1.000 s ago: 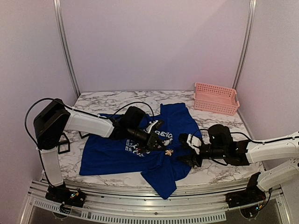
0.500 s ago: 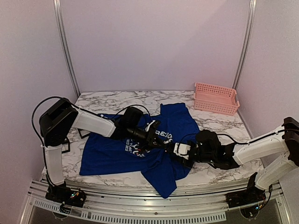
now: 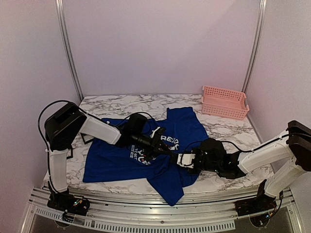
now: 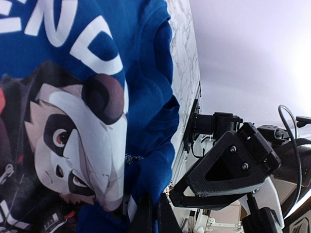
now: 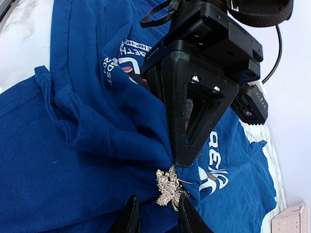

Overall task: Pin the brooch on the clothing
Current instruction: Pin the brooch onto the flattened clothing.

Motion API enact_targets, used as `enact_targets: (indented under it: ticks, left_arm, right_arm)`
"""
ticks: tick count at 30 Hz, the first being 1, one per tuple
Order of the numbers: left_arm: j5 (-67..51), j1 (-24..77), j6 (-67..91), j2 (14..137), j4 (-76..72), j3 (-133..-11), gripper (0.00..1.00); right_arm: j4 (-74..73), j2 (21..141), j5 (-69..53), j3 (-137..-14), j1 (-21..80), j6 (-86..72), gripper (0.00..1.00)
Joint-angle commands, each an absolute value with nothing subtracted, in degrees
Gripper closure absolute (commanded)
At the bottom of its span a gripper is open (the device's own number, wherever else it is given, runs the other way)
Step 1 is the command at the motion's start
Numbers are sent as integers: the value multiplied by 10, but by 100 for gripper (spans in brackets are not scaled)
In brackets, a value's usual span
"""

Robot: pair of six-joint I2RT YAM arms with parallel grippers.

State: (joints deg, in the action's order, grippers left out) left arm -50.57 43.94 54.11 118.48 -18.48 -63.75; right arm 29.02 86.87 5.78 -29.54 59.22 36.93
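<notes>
Far left: the left arm (image 3: 99, 130) lies low across the T-shirt (image 3: 112, 166), with its wrist over the chest print (image 4: 73, 136).

Next, the left pincer (image 3: 166, 152): fingers pressed together, clamped on a raised ridge of the blue cloth. The fold stands up in a peak at its tips. The print's panda face and white lettering sit behind the tips, on the wrist side.

The T-shirt is royal blue and lies rumpled on the marble table (image 3: 121, 103), under both pincers. Part of it droops past the near table edge, on the near side of the pincers.

The brooch (image 5: 170, 188) is gold and leaf-shaped. It sits right at the left pincer's tips, against the pinched fold and between the two pincers. Its thin pin sticks out at one side.

The right pincer (image 5: 158, 206) points at the left pincer, tip to tip and very near. Its two fingers stand a little apart, one on either side of the brooch's lower edge. They only flank the brooch and do not grip it yet.

The right arm (image 3: 257, 153) stretches low over the table from the right.

Far right: the pink basket (image 3: 224, 103) sits well beyond the right pincer, at the back corner, apart from the T-shirt.
</notes>
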Motion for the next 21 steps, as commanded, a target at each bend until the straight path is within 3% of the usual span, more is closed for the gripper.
enact_targets:
  ticks: [1, 21]
  left_arm:
    - [-511, 430, 552, 1191, -208, -629, 100]
    - [-513, 428, 552, 1198, -206, -630, 100]
  right_arm:
    - [304, 870, 70, -289, 600, 386, 73]
    - [366, 930, 127, -285, 600, 419, 87]
